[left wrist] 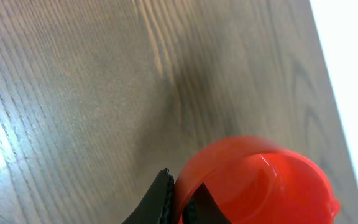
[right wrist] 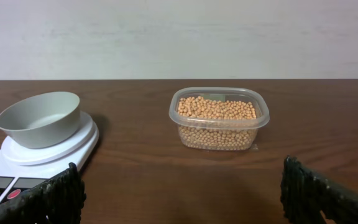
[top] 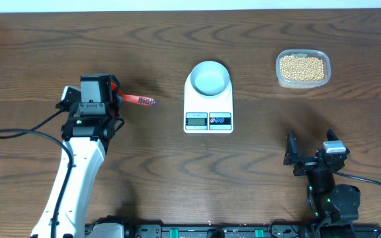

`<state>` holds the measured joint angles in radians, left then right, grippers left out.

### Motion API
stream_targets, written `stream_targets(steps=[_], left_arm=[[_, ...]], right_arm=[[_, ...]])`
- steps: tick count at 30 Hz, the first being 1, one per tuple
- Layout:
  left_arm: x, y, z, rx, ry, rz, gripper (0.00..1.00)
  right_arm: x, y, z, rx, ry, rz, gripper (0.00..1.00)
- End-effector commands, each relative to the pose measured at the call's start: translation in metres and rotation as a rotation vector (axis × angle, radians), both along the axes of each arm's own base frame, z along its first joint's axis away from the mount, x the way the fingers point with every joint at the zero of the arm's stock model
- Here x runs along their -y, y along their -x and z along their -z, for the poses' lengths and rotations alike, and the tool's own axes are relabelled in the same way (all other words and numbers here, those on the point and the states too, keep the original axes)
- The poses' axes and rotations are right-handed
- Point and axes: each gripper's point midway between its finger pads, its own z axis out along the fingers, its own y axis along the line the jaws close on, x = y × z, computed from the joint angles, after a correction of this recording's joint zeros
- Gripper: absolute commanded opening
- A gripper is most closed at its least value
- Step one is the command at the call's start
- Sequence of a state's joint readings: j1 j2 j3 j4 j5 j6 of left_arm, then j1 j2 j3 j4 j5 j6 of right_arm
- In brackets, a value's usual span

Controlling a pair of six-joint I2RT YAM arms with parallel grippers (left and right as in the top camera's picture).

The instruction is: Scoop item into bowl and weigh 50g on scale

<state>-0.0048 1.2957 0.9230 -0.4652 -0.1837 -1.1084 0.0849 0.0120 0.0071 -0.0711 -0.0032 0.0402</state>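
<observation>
The tan-yellow beans point(top: 302, 67) fill a clear plastic tub point(top: 280, 78) at the back right; the beans point(right wrist: 216, 109) also show in the right wrist view. The pale bowl point(top: 209, 78) stands empty on the white scale point(top: 208, 107) at the table's middle, and both show in the right wrist view: bowl point(right wrist: 40, 118), scale point(right wrist: 48, 155). My left gripper point(top: 110, 92) is at the left, shut on the rim of a red scoop point(left wrist: 260, 186), whose handle point(top: 137, 100) points right. The scoop holds no beans. My right gripper point(top: 311, 149) is open and empty at the front right, its fingers point(right wrist: 182, 186) facing the tub.
The table's far edge point(left wrist: 328, 74) runs close behind the scoop in the left wrist view. A black cable point(top: 25, 132) trails left of the left arm. A pale wall point(right wrist: 179, 37) stands behind the table.
</observation>
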Motion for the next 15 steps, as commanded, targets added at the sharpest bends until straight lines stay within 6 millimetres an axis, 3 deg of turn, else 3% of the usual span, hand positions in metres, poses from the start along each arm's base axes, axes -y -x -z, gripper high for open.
stream_targets(steps=[1, 15], left_arm=[[-0.0026, 0.0021, -0.0042, 0.024, 0.019, -0.054, 0.07], [-0.0020, 0.0021, -0.0039, 0.023, 0.022, -0.052, 0.07]], right_arm=[[-0.0019, 0.0004, 0.0007, 0.000, 0.012, -0.009, 0.99], [-0.0020, 0.0001, -0.0042, 0.020, 0.010, -0.009, 0.99]])
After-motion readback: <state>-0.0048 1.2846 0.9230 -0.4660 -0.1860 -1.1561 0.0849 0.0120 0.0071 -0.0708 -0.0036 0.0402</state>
